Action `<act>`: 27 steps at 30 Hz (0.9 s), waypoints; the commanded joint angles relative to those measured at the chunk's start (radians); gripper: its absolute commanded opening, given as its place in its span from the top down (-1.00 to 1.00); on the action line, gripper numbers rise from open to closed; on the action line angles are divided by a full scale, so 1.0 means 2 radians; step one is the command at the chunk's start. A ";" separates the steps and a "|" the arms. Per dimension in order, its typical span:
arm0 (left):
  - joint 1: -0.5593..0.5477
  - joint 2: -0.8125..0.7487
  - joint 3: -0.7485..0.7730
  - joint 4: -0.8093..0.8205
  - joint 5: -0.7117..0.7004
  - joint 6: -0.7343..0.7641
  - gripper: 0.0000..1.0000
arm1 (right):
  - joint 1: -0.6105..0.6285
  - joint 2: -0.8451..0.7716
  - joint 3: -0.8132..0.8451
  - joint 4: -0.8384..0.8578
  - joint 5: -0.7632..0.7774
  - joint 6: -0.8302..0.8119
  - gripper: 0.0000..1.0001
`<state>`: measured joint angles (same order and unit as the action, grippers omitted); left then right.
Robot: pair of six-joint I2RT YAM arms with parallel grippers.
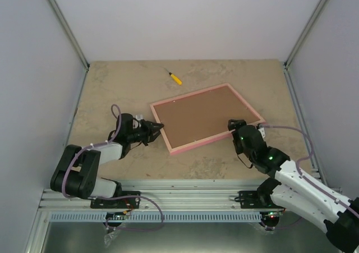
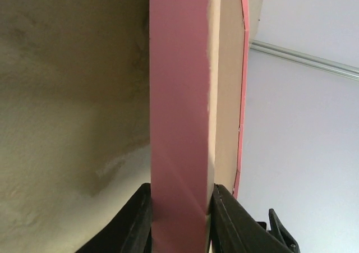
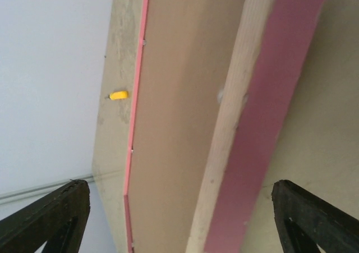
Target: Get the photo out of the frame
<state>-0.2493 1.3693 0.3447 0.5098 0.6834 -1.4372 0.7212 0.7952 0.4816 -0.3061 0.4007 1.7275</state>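
The thin pink rectangular frame (image 1: 207, 115), lying face down, is pinched at its left end by the left gripper (image 1: 157, 127), while its right end is straddled by the wide-open right gripper (image 1: 233, 124).

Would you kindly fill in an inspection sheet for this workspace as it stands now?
Surface: beige mottled table, nothing spilled.
Job's things: the frame lies face down, brown back up; the photo is not visible.
Clutter: yellow screwdriver beyond the frame, apart from it.
Grippers: left gripper shut on the frame's left edge; right gripper open at the near edge, by the right corner.
Cables: left purple cable loops above the table; right purple cable runs along its arm; neither lies on the frame.
Surroundings: pale walls, metal corner posts.
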 commanded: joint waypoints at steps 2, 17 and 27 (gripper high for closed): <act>0.015 0.018 0.033 -0.042 0.026 0.044 1.00 | -0.054 -0.019 0.001 -0.052 -0.080 -0.121 -0.91; 0.069 0.093 0.156 -0.343 0.029 0.314 1.00 | -0.282 0.181 0.135 -0.047 -0.324 -0.528 -0.95; 0.070 0.132 0.209 -0.434 -0.037 0.396 1.00 | -0.335 0.357 0.232 -0.021 -0.345 -0.651 -0.95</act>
<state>-0.1158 1.6077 0.7307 -0.1322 0.7361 -0.6800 0.0692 1.4258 0.8726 -0.3771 -0.2531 0.5560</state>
